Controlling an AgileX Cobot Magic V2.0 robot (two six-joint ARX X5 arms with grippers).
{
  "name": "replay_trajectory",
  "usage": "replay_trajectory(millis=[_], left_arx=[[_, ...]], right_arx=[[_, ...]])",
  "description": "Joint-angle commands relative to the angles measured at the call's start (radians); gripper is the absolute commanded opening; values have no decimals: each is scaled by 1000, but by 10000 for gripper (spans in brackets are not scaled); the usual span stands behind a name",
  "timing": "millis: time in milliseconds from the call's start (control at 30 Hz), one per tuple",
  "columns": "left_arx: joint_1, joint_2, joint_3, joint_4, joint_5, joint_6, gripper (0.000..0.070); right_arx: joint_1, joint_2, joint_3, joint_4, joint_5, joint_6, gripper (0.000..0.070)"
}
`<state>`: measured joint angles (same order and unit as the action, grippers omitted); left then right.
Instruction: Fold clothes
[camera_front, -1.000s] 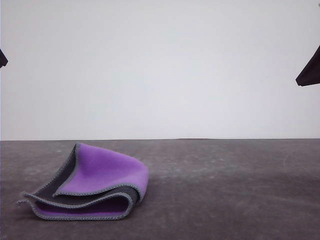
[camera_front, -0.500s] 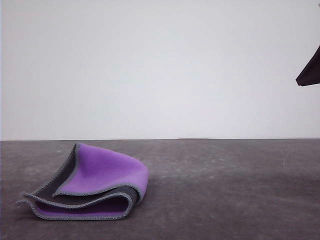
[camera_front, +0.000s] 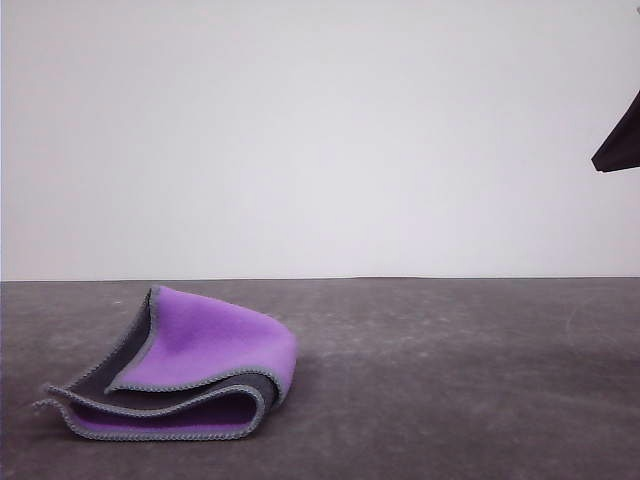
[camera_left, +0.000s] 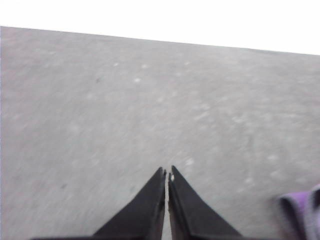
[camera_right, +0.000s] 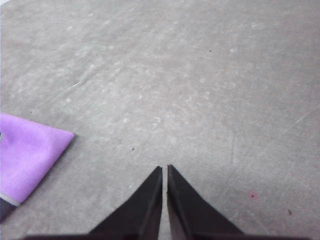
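The clothes (camera_front: 190, 370) lie folded in loose layers on the left of the dark table, purple side up with dark grey showing at the edges. A purple corner of the clothes (camera_left: 302, 212) shows in the left wrist view, and a purple part of the clothes (camera_right: 25, 152) shows in the right wrist view. My left gripper (camera_left: 167, 173) is shut with nothing in it, above bare table. My right gripper (camera_right: 164, 168) is also shut and empty, away from the cloth. A dark part of the right arm (camera_front: 620, 140) hangs at the right edge of the front view.
The grey table (camera_front: 450, 380) stretches bare to the right of the cloth. A plain white wall (camera_front: 320, 130) stands behind it.
The dark bit of the left arm at the front view's left edge has moved out of sight. The cloth and right arm have stayed still.
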<state>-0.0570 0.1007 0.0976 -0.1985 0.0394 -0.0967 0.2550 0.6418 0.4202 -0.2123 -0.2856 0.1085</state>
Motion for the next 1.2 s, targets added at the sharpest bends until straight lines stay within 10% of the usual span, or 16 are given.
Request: replay_trajectory(millis=[0,1167], left_arx=[[10,-33,-30,12,-18,10,0],[83,-96,-85,58,-33,32,0]], right_arx=[[3,2,11,10,1,4,14],[2,-6,11,6,11,-40,15]])
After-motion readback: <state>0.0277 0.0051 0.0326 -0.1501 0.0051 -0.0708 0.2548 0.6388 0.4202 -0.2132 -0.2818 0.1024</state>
